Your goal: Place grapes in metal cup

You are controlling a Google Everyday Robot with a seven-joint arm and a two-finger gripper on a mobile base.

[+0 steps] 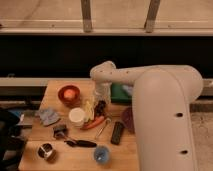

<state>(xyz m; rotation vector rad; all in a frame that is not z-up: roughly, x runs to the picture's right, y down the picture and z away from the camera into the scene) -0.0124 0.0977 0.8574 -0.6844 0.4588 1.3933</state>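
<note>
The metal cup [46,151] is sitting near the front of the worktop [75,156]. Farther back, my claw [101,101] is hanging over the grapes [102,108]. The carrot [95,122] is lying close, but I am not grabbing it.

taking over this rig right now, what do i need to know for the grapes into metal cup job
Hand: low over the middle of the table, right at the grapes. Whether it has them yet cannot be told.
Grapes: mid table, just behind the carrot, to the right of the white cup in the camera view.
Metal cup: front left corner of the table in the camera view, well apart from the grapes, no grapes in it.
Done: the hand is at the grapes.
Left: secure the grapes if not yet held, lift, carry them to the metal cup, release inside.
</note>
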